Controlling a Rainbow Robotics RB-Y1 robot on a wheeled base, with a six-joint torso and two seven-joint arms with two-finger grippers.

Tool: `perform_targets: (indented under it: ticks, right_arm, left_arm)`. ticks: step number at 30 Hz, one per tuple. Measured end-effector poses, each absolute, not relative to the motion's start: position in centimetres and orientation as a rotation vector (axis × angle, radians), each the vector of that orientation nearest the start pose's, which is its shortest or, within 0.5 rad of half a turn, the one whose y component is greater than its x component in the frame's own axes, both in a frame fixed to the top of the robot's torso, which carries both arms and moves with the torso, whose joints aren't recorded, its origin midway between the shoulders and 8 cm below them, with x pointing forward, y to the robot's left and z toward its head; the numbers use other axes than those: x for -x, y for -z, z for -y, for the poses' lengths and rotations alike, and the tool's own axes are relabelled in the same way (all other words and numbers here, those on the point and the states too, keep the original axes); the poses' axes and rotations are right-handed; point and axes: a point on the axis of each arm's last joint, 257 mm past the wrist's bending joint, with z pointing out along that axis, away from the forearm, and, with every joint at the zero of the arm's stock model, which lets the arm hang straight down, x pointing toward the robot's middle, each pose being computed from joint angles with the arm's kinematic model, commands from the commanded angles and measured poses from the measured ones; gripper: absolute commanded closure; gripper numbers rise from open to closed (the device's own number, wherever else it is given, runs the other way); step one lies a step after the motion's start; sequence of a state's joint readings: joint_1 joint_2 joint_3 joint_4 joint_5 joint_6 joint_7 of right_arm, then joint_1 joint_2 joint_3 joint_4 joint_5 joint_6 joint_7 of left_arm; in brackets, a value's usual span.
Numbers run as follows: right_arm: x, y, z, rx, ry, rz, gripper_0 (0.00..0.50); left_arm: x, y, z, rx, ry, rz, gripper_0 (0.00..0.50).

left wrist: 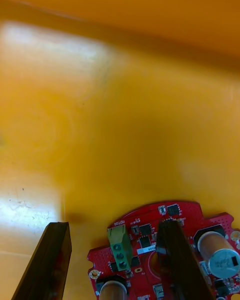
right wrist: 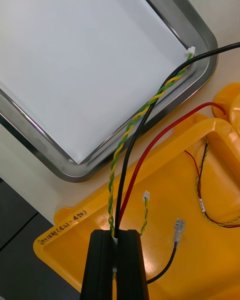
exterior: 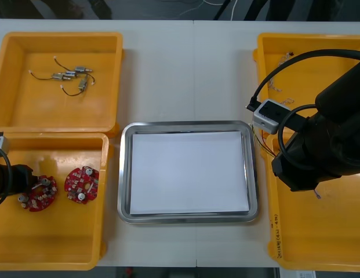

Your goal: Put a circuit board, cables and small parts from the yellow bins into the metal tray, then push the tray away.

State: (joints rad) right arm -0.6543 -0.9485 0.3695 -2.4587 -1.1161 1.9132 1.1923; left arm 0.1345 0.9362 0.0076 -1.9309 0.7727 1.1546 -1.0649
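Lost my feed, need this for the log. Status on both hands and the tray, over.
Left hand open at circuit board, in near-left yellow bin. Right hand shut on cables, trailing across corner of metal tray. Nothing in the way.

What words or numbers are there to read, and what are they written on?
"(4.1 - 450)", handwritten on the yellow bin rim; digits uncertain.
White label on the red circuit board: too small to read.
White tag on the red and yellow cable in the bin: too small to read.

L end effector (left wrist: 112,227) low at L side, fingers wide apart; R end effector (right wrist: 116,232) pinched on cables (right wrist: 129,141).
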Motion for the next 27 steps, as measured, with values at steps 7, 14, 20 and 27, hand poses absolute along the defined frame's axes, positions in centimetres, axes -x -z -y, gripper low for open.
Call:
perform_targets:
  ticks: [7, 14, 20, 27]
  right_arm:
    - [-33.48, 13.69, 18.19, 1.121, 0.120, -2.506, 0.500]
    - [-33.47, 13.70, 18.20, 1.121, 0.121, -2.506, 0.500]
    - [-33.47, 13.70, 18.22, 1.121, 0.122, -2.506, 0.500]
    - [-33.46, 13.70, 18.23, 1.121, 0.122, -2.507, 0.500]
  left_arm:
    - [-38.42, 30.40, -41.45, 0.314, 0.050, -2.582, 0.000]
    - [-38.13, 30.72, -41.57, 0.318, 0.051, -2.583, 0.118]
    - [-38.01, 30.82, -41.61, 0.319, 0.049, -2.585, 0.500]
    - [-38.01, 30.83, -41.62, 0.319, 0.049, -2.585, 0.500]
